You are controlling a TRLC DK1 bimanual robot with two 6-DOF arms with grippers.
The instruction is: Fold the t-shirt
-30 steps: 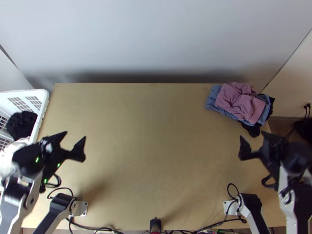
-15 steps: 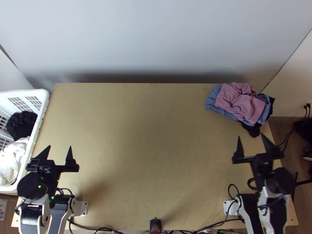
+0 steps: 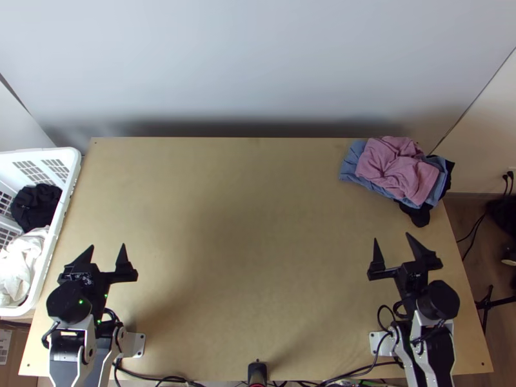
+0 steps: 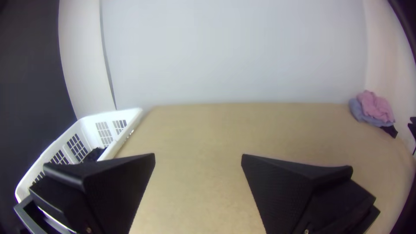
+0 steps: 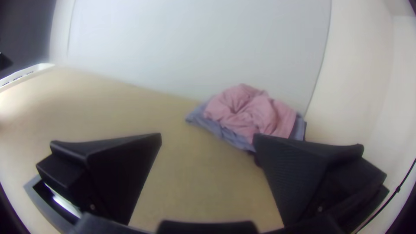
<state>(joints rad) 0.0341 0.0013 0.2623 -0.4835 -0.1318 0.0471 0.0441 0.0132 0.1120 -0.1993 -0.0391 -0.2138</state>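
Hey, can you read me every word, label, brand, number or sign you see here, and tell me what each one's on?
Nothing can be read.
Pale label, low at the top view's left edge: marks too small to read.
Pink cloth, blue cloth, basket: no lettering I can make out.

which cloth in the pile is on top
The pink cloth, bunched at the far right corner of the table; the blue cloth and the black cloth stick out from under it.
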